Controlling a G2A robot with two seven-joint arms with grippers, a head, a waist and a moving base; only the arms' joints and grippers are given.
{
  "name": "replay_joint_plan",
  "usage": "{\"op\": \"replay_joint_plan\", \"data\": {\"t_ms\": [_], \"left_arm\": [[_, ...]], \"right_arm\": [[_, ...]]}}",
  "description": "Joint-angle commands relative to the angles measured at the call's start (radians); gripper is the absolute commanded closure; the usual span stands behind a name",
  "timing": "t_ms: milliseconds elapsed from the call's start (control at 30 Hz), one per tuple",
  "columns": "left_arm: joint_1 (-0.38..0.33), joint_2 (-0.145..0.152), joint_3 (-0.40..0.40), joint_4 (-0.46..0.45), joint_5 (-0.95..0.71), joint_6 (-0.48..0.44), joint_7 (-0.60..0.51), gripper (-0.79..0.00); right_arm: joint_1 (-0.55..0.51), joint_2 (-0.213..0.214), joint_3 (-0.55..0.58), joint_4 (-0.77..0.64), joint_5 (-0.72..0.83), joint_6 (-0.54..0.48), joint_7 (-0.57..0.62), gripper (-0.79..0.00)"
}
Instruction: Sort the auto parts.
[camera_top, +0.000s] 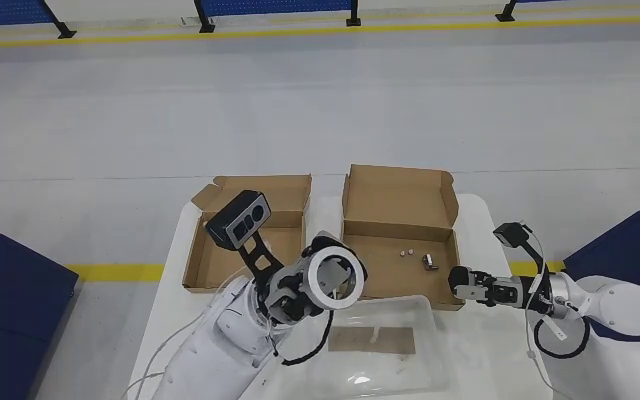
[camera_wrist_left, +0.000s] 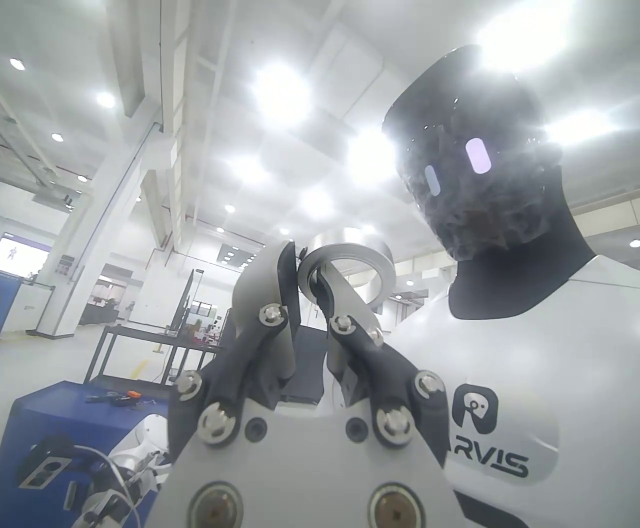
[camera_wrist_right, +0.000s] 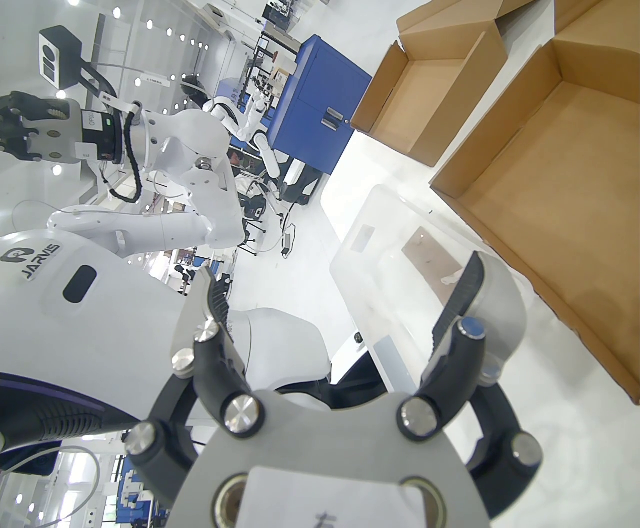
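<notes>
Left pincer (camera_wrist_left: 304, 272) was clamped on the wall of the metal ring (camera_wrist_left: 377, 267), one finger inside, above the surface (camera_top: 325, 215) between the left cardboard box (camera_top: 225, 262) and the right cardboard box (camera_top: 385, 262). The ring looked stiff, heavy and slick, so a rim pinch might pivot. Right pincer (camera_wrist_right: 340, 267) stood apart.

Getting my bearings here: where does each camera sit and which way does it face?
Top view: overhead, looking down on table and boxes; left arm and right arm show.
Left wrist view: left wrist, aimed up at ceiling and head; left gripper clamps a ring.
Right wrist view: right wrist, facing bin and boxes; open right gripper.
Shared: top and right wrist views show both boxes.
</notes>
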Motion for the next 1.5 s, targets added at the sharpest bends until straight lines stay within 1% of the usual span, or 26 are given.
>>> {"op": "replay_joint_plan", "data": {"t_ms": [0,67,133,433,733,900,1000,1200,1467], "left_arm": [[0.000,0.000,0.000,0.000,0.000,0.000,0.000,0.000],[0.002,0.000,0.000,-0.002,-0.002,0.004,0.002,0.000],[0.012,-0.004,-0.002,-0.027,-0.027,0.014,0.029,0.000],[0.030,-0.023,-0.010,-0.070,-0.118,0.000,0.110,0.000],[0.037,-0.043,-0.016,-0.099,-0.224,0.000,0.130,0.000],[0.042,-0.047,-0.046,-0.068,-0.172,0.000,0.069,0.000],[0.048,-0.048,-0.067,-0.047,-0.111,0.003,0.041,0.000],[0.061,-0.055,-0.091,-0.043,-0.027,0.024,0.034,0.000],[0.063,-0.072,-0.055,-0.062,-0.115,0.000,0.095,0.000]], "right_arm": [[0.000,0.000,0.000,0.000,0.000,0.000,0.000,-0.785],[0.000,0.000,0.000,0.000,0.000,0.000,0.000,-0.785],[0.000,0.000,0.000,0.000,0.000,0.000,0.000,-0.785],[0.000,0.000,0.000,0.000,0.000,0.000,0.000,-0.785],[0.000,0.000,0.000,0.000,0.000,0.000,0.000,-0.785],[0.000,0.000,0.000,0.000,0.000,0.000,0.000,-0.785],[0.000,0.000,0.000,0.000,0.000,0.000,0.000,-0.785],[0.000,0.000,0.000,0.000,0.000,0.000,0.000,-0.785],[0.000,0.000,0.000,0.000,0.000,0.000,0.000,-0.785]]}}
